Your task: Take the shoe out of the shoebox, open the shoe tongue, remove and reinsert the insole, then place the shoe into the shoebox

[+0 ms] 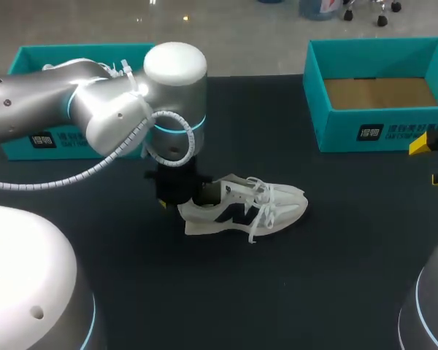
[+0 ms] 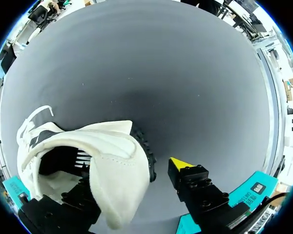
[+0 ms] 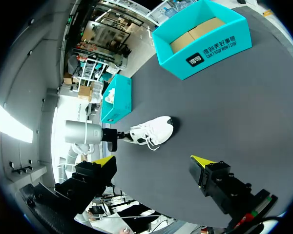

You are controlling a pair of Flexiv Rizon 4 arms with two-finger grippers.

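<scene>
Shoe (image 1: 255, 208) heel sits between parted left hand (image 2: 132, 173) fingers.

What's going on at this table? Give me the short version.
The white shoe is out of the teal shoebox and sits on the black table. The left pincer is at the shoe's heel, with the heel wall between its open fingers. The outer finger stands apart from the heel, so it has no grip yet. The right pincer hangs open off to the side, holding nothing. The box holds no shoe.
</scene>
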